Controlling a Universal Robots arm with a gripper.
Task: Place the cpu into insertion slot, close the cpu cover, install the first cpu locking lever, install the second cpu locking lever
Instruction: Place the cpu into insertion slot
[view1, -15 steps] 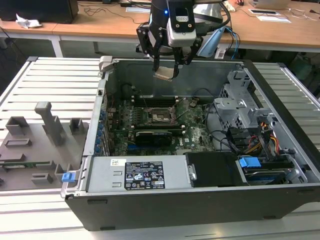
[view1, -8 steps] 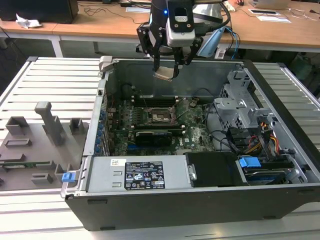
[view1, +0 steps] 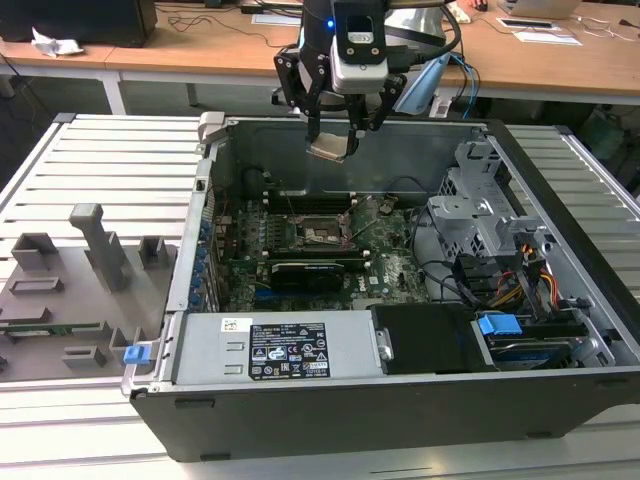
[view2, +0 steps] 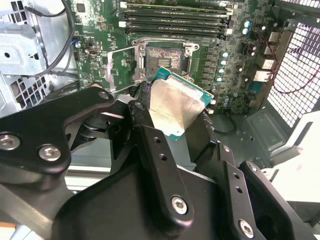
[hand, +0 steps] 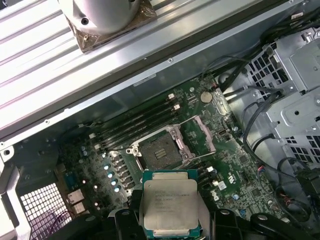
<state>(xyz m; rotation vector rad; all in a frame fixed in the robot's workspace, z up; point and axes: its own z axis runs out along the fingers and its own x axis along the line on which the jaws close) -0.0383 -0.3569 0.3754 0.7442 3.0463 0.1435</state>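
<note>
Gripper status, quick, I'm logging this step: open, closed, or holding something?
The gripper is closed on the cpu, holding it in the air, apart from the insertion slot.

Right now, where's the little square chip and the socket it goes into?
cpu (hand: 169, 202): first wrist view, middle of its silver metal face.
insertion slot (hand: 159, 152): first wrist view, centre of its dark pin field.

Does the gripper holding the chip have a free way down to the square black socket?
Probably yes. The gripper holds the small silver-grey square cpu above the square black insertion slot, which lies bare, its thin grey metal cpu cover swung aside, nothing over it.
</note>
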